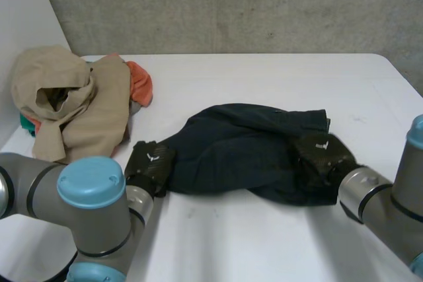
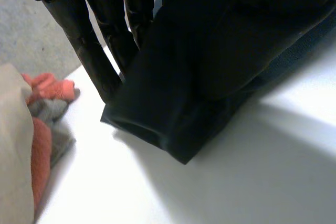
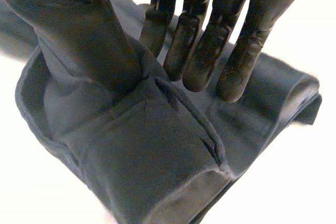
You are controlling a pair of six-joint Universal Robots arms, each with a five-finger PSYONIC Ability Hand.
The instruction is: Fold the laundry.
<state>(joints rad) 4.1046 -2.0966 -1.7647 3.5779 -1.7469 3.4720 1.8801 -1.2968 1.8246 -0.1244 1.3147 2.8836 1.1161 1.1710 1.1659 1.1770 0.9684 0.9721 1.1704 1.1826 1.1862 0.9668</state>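
dark garment (image 1: pixel 244 153): bunched, so what kind of clothing it is cannot be told; its right end lies under the right hand (image 1: pixel 322 155); in both wrist views it runs past the picture's edge.
right hand: thumb wrapped in a fold of the cloth, with the straight fingers (image 3: pixel 202 56) pressing that fold from the other side.
left hand (image 1: pixel 149 163): the garment covers one side of it in its wrist view; it grips the cloth.
tan cloth (image 1: pixel 79 107): hides most of the orange cloth (image 1: pixel 140 82) and a teal piece (image 1: pixel 25 123); their kinds cannot be told.
worktop (image 1: pixel 264 236): near left corner out of the picture; near edge cut off.
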